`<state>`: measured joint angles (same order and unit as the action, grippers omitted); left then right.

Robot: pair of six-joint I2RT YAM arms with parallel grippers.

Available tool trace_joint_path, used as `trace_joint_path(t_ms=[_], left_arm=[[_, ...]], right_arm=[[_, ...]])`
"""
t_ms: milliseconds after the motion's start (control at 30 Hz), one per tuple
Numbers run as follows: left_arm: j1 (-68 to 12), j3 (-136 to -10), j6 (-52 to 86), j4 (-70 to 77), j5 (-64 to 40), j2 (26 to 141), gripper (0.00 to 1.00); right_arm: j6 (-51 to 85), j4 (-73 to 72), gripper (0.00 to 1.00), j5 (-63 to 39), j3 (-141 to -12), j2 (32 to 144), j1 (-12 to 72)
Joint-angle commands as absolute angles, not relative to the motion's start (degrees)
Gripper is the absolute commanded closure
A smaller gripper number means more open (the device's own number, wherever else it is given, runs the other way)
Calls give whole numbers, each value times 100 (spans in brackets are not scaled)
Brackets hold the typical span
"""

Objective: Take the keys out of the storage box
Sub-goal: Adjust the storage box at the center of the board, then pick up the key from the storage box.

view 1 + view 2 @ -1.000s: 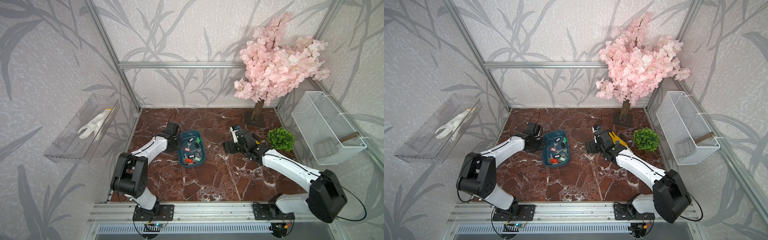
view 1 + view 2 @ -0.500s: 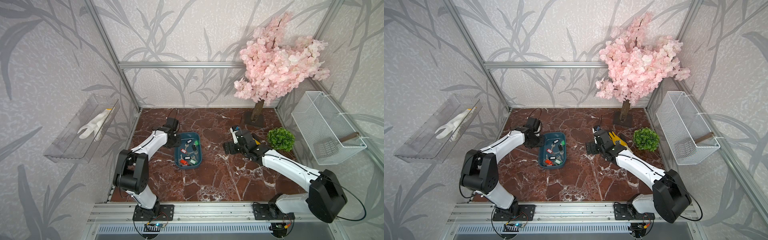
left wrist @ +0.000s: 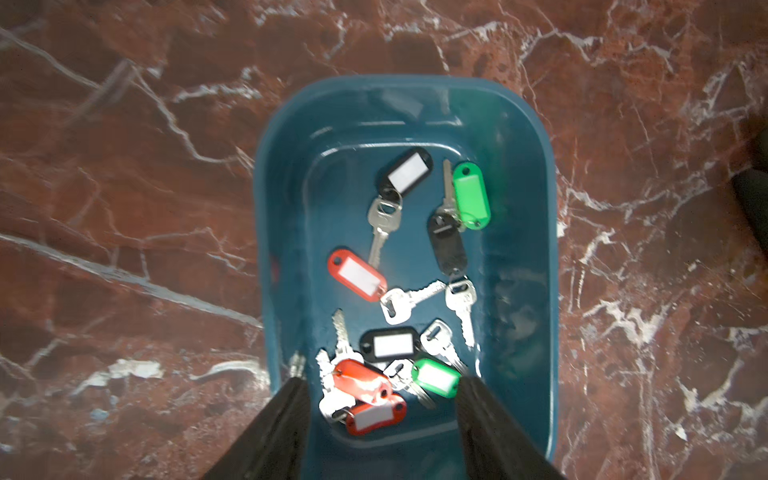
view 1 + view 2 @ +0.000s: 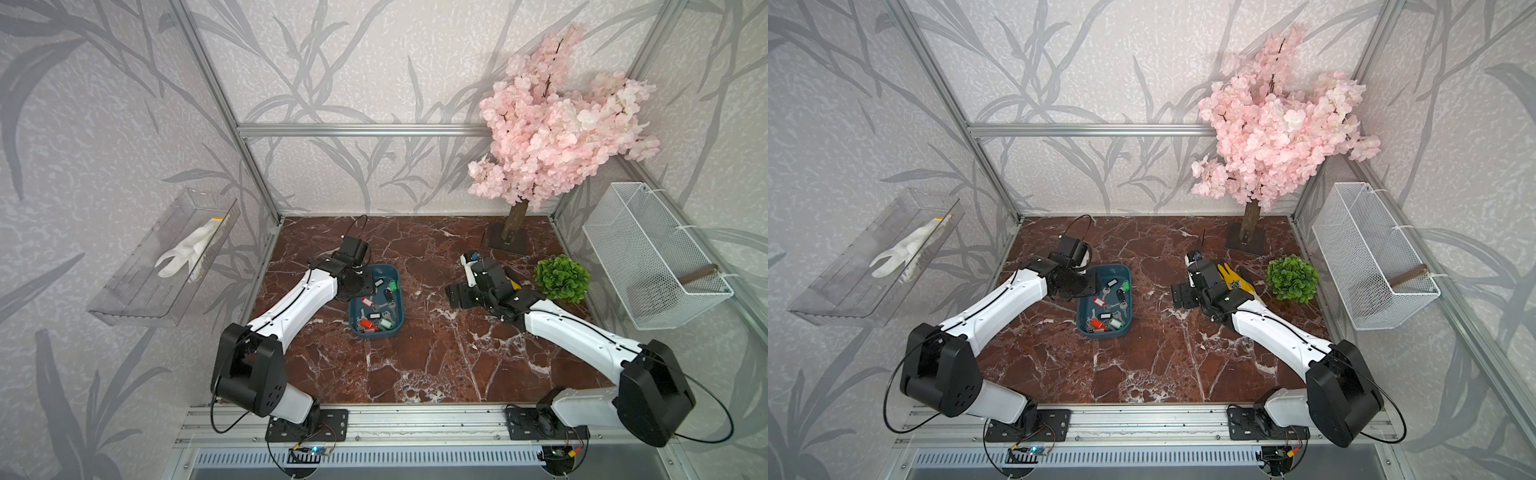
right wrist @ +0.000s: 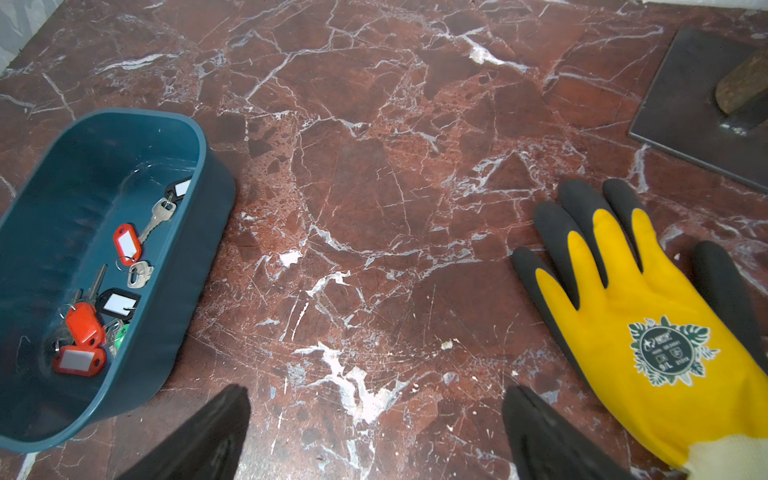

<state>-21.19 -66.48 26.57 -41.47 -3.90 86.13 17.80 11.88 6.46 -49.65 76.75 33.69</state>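
My left gripper (image 3: 381, 380) hangs over one end of the storage box (image 3: 519, 232), jaws spread and holding nothing, with the fingers on either side of the thickest heap of the keys (image 3: 390, 345). All of the keys lie inside the box, which stands flat on the marble table (image 5: 374, 187) between my two arms, closer to my left. My right gripper (image 5: 376, 390) is wide open and empty above bare marble, well apart from the box, with a yellow glove (image 5: 648, 332) lying beside it. I judge the keys to be light, stiff and slippery. The flat metal blades hug the floor of the box and would skate away from my pads, and the rings let each tag swing loose. The plastic tags stand a little proud, so I would pinch a tag across its narrow width. The lone red tag (image 3: 358, 279) looks an easier pick than the tangled heap, where one pinch may drag up a neighbour. The box itself seems light enough to slide if I nudge its wall. A second ago my left jaws were shut, close against the box's rim; since then they have parted and swung in over the keys, and the box has shifted slightly toward my left arm. My right arm has not moved.
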Motion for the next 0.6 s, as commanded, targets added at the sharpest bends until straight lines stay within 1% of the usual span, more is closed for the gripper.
trace_joint_path(t_ms=[0, 233, 300, 567], left_arm=[[-2256, -6574, 3021, -4329, -362, 8842, 39], [-2346, -6650, 3199, -4121, -345, 9580, 46], [-2349, -6710, 3251, -4079, -262, 9757, 49], [-2351, -6832, 3399, -3812, -224, 10189, 52]], right_arm=[[1820, 1125, 1, 650, -4931, 7594, 3394], [1843, 1144, 1, 659, -4908, 7602, 3395], [1845, 1130, 1, 651, -4896, 7618, 3401], [1869, 1109, 1, 589, -4904, 7681, 3405]])
